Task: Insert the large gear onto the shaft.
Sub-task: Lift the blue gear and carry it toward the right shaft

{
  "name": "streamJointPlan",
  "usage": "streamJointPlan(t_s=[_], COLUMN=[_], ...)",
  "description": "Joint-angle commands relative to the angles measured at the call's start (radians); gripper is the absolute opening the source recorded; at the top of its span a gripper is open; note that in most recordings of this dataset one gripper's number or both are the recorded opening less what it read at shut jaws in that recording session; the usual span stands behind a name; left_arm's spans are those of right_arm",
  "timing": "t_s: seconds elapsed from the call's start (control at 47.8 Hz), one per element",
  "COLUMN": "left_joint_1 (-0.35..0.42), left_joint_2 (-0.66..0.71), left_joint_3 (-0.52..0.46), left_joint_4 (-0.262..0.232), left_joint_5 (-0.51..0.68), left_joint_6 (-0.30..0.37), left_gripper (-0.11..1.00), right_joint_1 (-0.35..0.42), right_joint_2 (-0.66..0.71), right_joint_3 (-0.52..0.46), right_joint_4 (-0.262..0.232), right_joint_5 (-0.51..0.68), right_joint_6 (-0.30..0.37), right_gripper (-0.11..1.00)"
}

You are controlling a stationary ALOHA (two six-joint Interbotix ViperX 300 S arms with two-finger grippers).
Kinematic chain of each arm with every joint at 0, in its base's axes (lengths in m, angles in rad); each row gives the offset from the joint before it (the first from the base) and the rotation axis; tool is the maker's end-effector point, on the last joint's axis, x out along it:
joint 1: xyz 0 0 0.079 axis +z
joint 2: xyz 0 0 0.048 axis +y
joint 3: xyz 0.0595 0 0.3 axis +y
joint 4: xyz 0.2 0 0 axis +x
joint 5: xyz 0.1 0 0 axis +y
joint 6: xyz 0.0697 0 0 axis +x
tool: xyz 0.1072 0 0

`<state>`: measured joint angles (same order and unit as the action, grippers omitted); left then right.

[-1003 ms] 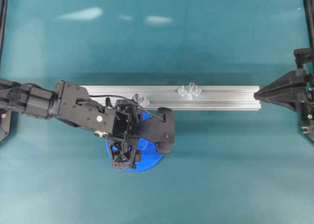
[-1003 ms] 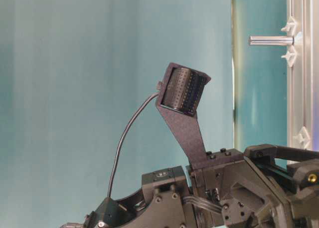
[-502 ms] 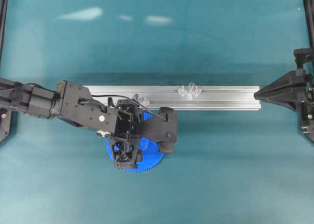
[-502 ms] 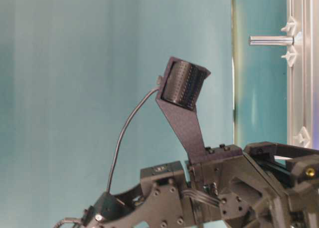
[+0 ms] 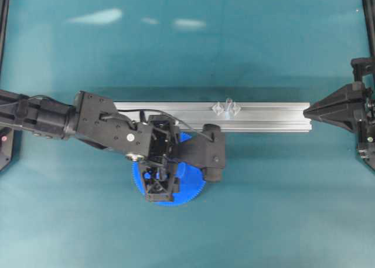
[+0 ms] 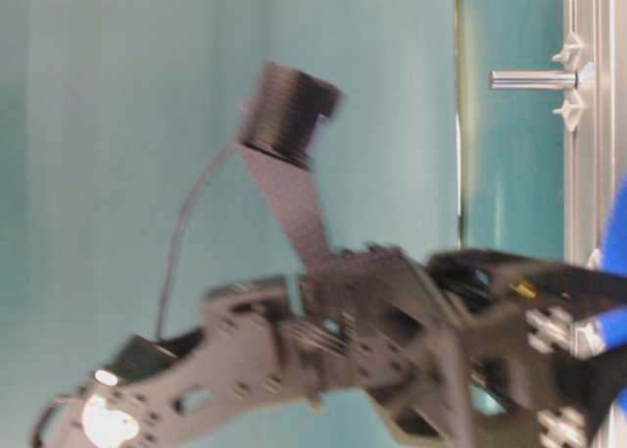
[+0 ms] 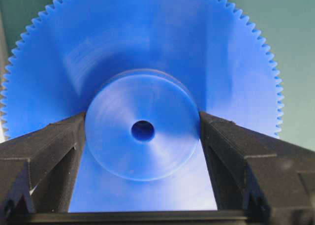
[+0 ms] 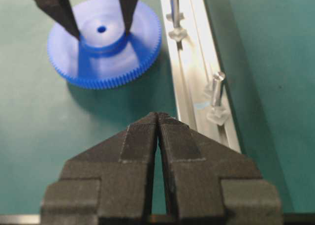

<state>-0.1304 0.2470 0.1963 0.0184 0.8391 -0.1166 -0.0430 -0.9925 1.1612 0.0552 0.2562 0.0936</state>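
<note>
1. The fingers point(image 7: 49, 146) of the left gripper point(image 7: 142, 136) are set one on each side of the raised hub of the large gear point(image 7: 147, 43) — holding it.
2. The gear is seen held level above the table point(image 5: 263, 209), just beside the rail point(image 5: 269, 116), its hole pointing up.
3. The shafts point(image 8: 217, 89) are seen standing upright on the rail — their axis is matched by the gear's hole, so a sideways carry is judged to be needed.
4. The right gripper point(image 8: 157, 131) is seen pressed closed, empty, well apart from the gear; the left arm is the nearer.
</note>
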Motion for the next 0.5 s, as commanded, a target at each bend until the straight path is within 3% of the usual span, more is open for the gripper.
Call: streamJointPlan(t_s=[0.0,0.23,0.481], left_joint_1=[-0.003,0.006,0.032], left_joint_2=[-0.054,-0.052,-0.049], left_joint_3=[-0.063,-0.133,-0.207], left_joint_4=[-0.002,0.002,0.000], left_joint_5=[0.025,0.123,0.135], left_joint_6=[0.003,0.046,0.060], left_gripper=[0.77,0.77,0.77], right_joint_1=[-0.005,-0.006,-0.006], right_joint_2=[0.005,0.005,-0.002], right_joint_3=[-0.011,-0.006,-0.005], right_joint_4=[0.002,0.002,0.000], right_joint_5=[-0.005,-0.005,-0.006], right_joint_6=[0.009,0.008,0.008], right_gripper=[0.11,0.11,0.11])
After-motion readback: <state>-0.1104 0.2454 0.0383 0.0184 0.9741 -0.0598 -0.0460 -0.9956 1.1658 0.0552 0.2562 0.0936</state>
